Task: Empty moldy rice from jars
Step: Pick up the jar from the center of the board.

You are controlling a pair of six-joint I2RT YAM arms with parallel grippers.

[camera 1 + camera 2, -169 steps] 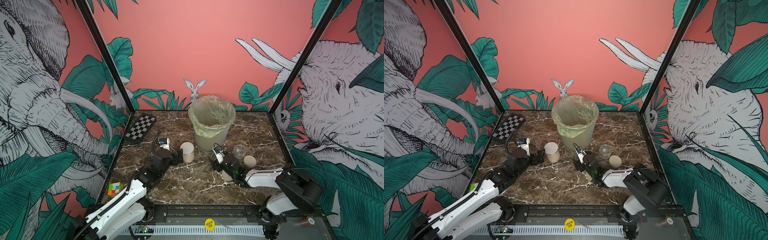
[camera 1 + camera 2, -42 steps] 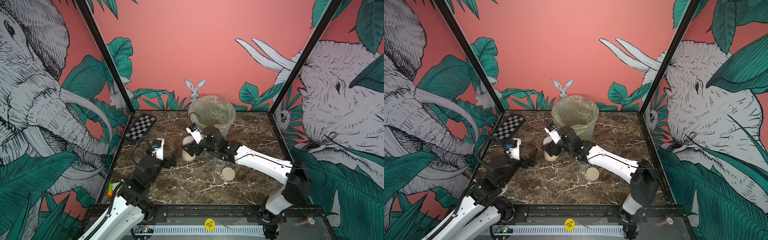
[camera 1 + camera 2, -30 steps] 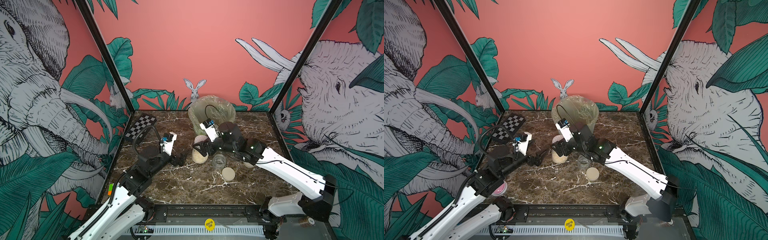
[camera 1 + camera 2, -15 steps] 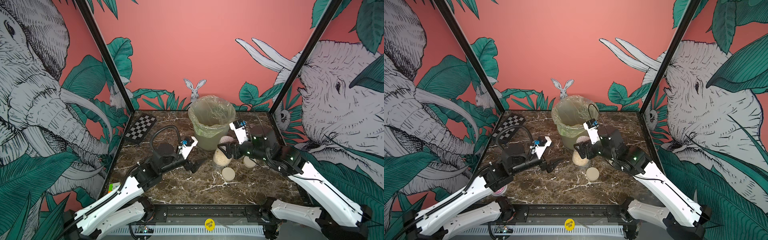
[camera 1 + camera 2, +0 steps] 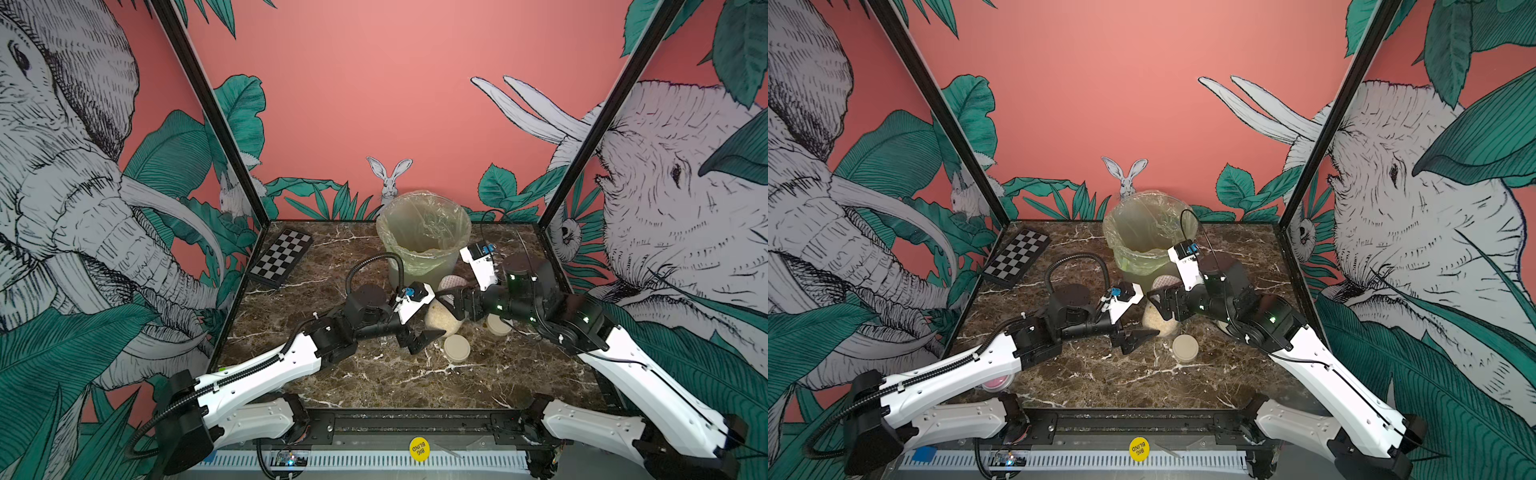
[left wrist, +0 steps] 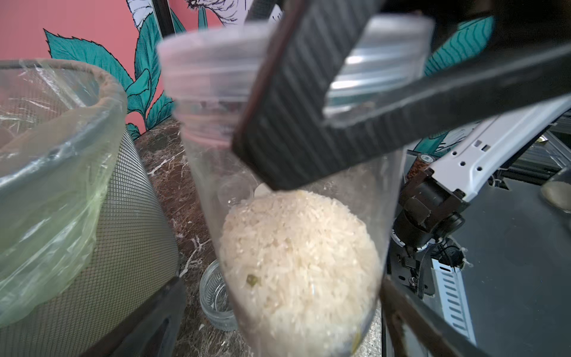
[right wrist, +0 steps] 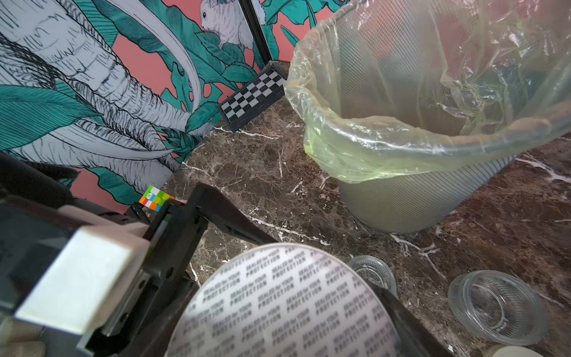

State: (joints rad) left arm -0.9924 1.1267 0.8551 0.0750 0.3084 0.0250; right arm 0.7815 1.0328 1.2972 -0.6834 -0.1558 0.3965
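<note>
Only the left wrist view shows greenish specks in the off-white moldy rice (image 6: 296, 256) half-filling the tall jar (image 6: 200, 160). The right gripper (image 5: 453, 300) pinches its neck before the bin (image 5: 411, 272); the left gripper (image 5: 417, 330) gapes around its base.

Bright, even light, soft shadows; the tall jar (image 6: 213, 92) blurs near the wrist cameras.

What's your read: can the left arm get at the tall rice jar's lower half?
Probably yes. The left gripper is open, its fingers either side of the jar at its rice-filled lower half. The right gripper holds only the upper part near the lid, leaving that free.
</note>
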